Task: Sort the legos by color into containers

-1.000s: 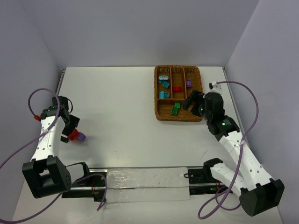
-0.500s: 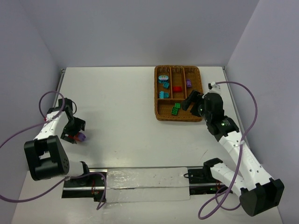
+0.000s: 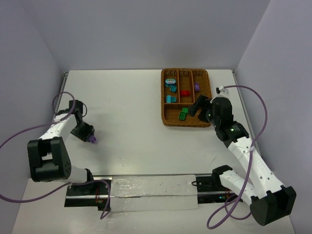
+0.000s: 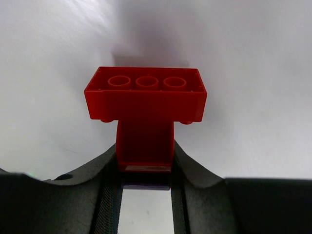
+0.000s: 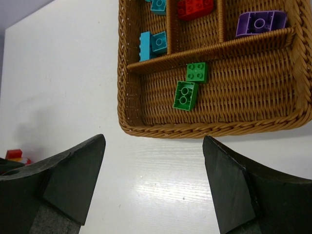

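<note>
Red brick (image 4: 146,100): clamped in my left gripper (image 4: 145,157), underside tubes facing the wrist camera. Its narrow lower part is pinched between both fingers (image 4: 105,168). The hold looks centred and square, which should keep it from twisting on a carry.

A purple sliver (image 4: 146,186) shows behind it, deep between the fingers. I cannot tell whether that is a second brick stuck to the red one.

Position: near the left edge of the table (image 3: 136,97), roughly midway between the near and far edges. Whether the brick touches the surface, I cannot tell.

Tray (image 3: 187,124): toward the far right corner.
- left narrow slot: teal bricks (image 5: 152,43)
- middle slot: sorted red brick (image 5: 195,7)
- right slot: purple brick (image 5: 260,23)
- wide near slot: green bricks (image 5: 185,95)

Right gripper (image 5: 153,146): fingers spread wide with nothing between them, hovering at the tray's near rim.

Judgement: the held brick belongs in the middle slot. The tray lies on the right arm's side, so I expect a long reach across or a hand-off.
</note>
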